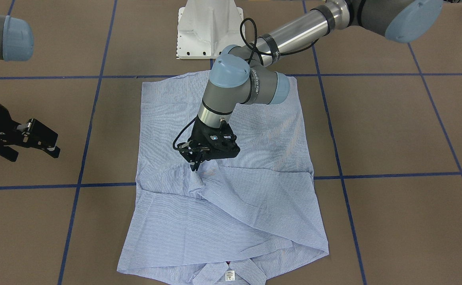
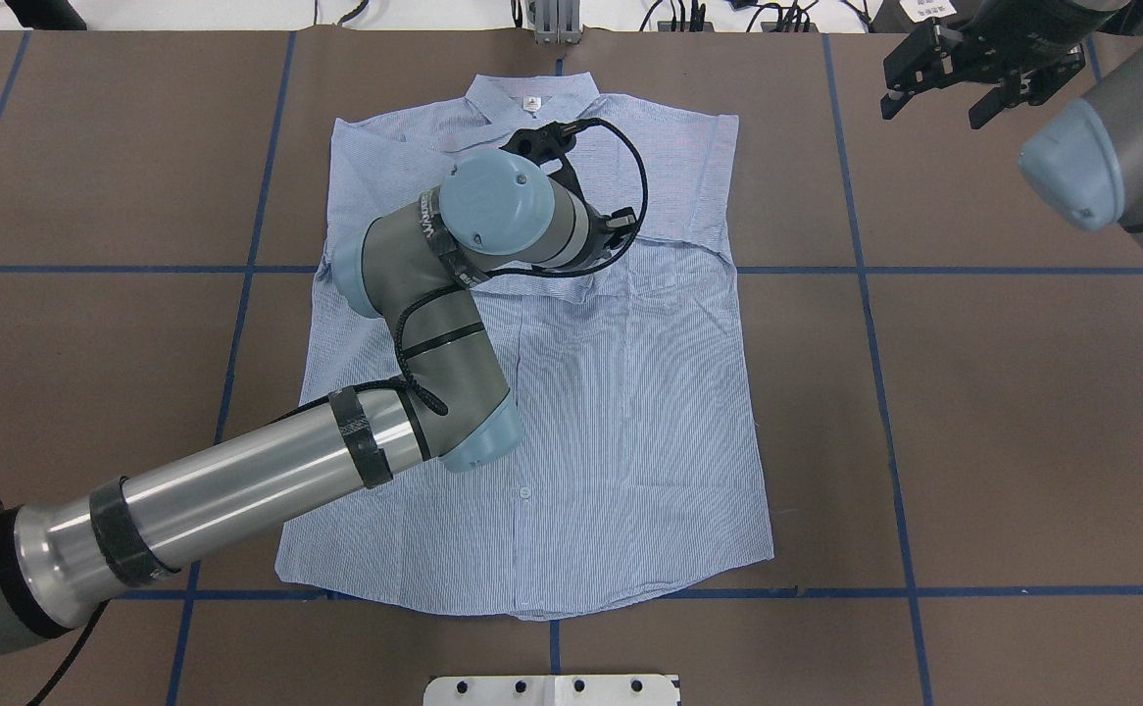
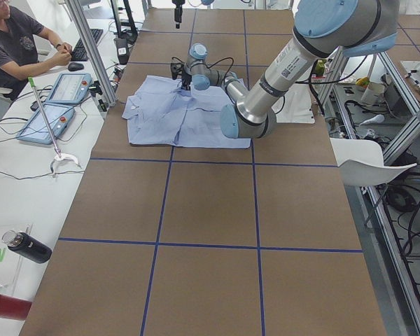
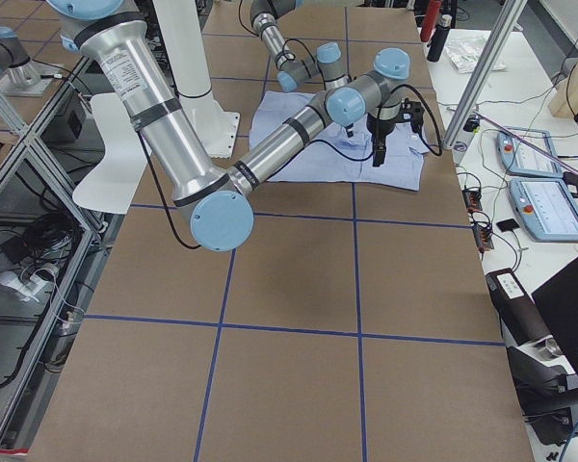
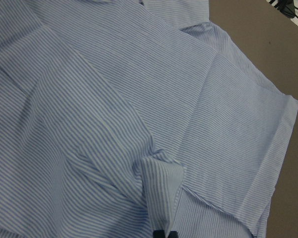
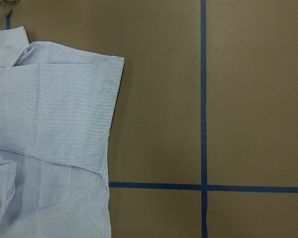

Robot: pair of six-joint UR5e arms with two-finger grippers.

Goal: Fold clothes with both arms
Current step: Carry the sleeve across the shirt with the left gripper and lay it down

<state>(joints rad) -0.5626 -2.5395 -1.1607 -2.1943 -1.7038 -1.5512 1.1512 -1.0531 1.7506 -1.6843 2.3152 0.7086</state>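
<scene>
A sleeve fold [image 5: 159,193] is clamped in the left gripper [image 1: 194,165], hemward of the collar [image 1: 209,277]. The shirt [image 1: 254,118] is spread on the table [image 1: 373,138], its sleeves judged tucked in; body folds remain. The right gripper [image 2: 934,103] is held apart, well aside of the collar.

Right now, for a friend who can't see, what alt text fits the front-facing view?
The left claw pinches a fold near the middle of a striped shirt spread on a brown table. The right claw hangs open off to one side, clear of the shirt.
</scene>
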